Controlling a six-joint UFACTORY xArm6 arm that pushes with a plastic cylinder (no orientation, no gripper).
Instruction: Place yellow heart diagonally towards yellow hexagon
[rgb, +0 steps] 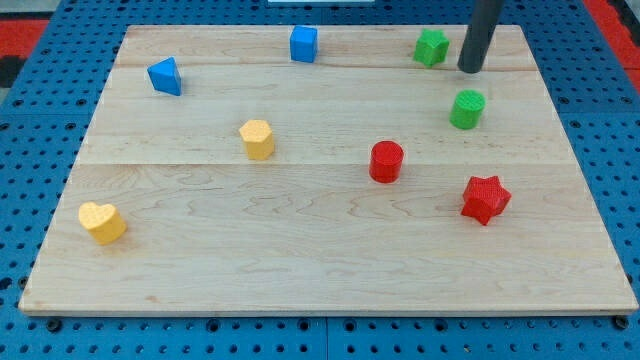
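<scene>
The yellow heart (102, 222) lies near the board's lower left corner. The yellow hexagon (257, 139) sits up and to the right of it, left of the board's middle. My tip (470, 70) is at the view's upper right, far from both yellow blocks. It stands just right of the green star-shaped block (431, 47) and just above the green cylinder (466, 109), touching neither.
A blue triangle (165, 76) lies at the upper left and a blue cube (303, 44) at the top middle. A red cylinder (386, 161) sits right of centre and a red star (485, 198) at the right. The wooden board (320, 270) rests on a blue pegboard.
</scene>
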